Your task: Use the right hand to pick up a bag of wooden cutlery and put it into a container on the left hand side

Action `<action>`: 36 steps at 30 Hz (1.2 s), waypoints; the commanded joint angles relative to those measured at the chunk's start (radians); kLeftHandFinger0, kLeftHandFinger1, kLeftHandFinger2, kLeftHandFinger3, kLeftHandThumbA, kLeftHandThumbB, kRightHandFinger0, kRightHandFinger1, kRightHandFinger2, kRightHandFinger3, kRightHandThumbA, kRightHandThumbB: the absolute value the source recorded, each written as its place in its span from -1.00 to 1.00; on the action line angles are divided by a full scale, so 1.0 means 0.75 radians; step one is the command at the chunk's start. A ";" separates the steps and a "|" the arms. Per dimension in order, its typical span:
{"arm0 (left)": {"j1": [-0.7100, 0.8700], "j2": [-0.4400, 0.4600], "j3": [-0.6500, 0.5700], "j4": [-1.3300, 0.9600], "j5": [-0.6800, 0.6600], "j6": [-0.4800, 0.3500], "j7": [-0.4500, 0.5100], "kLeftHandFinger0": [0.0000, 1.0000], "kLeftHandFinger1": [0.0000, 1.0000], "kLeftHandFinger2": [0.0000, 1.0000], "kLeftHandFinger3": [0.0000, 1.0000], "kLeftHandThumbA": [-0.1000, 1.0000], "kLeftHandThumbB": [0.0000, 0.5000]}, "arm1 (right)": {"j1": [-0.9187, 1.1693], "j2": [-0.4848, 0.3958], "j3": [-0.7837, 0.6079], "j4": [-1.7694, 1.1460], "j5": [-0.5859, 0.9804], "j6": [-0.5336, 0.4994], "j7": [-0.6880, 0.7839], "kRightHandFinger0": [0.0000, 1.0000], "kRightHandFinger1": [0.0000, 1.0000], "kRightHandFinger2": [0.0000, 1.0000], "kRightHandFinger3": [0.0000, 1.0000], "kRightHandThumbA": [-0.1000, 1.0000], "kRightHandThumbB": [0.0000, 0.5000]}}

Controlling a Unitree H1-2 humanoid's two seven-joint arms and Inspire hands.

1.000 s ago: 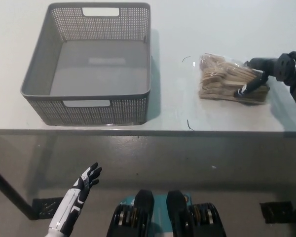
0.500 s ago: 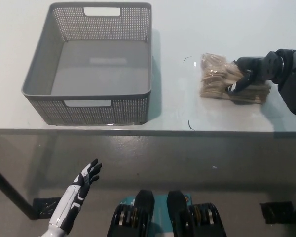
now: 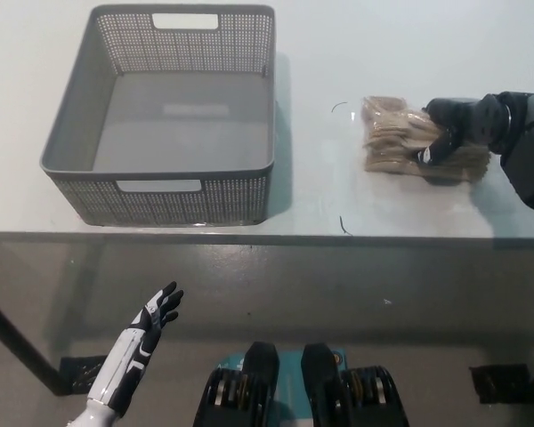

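Right hand [image 3: 452, 131] gripping bag [image 3: 390, 142], left hand [image 3: 157, 311] low

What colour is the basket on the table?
Grey basket, with perforated walls; head view shows it.

Right hand [image 3: 447, 133] clasps cutlery bag [image 3: 393, 144] on table [image 3: 409, 44].

I'm seeing my black right hand [image 3: 451, 133] against the tan bag of wooden cutlery [image 3: 393, 142], whitish worktop [image 3: 320, 53] beneath it. Well to its left there's a grey container [image 3: 182, 200] with mesh-patterned walls.
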 commanded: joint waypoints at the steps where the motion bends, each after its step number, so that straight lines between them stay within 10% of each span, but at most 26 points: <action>1: -0.030 0.032 0.012 -0.022 -0.005 -0.051 -0.019 1.00 1.00 1.00 1.00 1.00 0.48 | 0.023 -0.041 -0.122 -0.025 0.091 -0.132 -0.470 -0.95 0.16 0.84 0.97 -1.00 -0.46; 15: -0.010 0.037 0.006 -0.022 -0.003 -0.051 -0.029 1.00 1.00 1.00 1.00 1.00 0.48 | -0.018 -0.063 -0.369 -0.092 0.220 -0.337 -0.612 -1.00 -0.10 0.61 0.72 -1.00 -0.49; 36: 0.075 0.029 -0.030 -0.020 0.009 -0.051 -0.027 1.00 1.00 1.00 1.00 1.00 0.53 | -0.143 0.076 -0.410 -0.488 0.202 -0.193 -0.463 -1.00 -0.16 0.63 0.82 -1.00 -0.36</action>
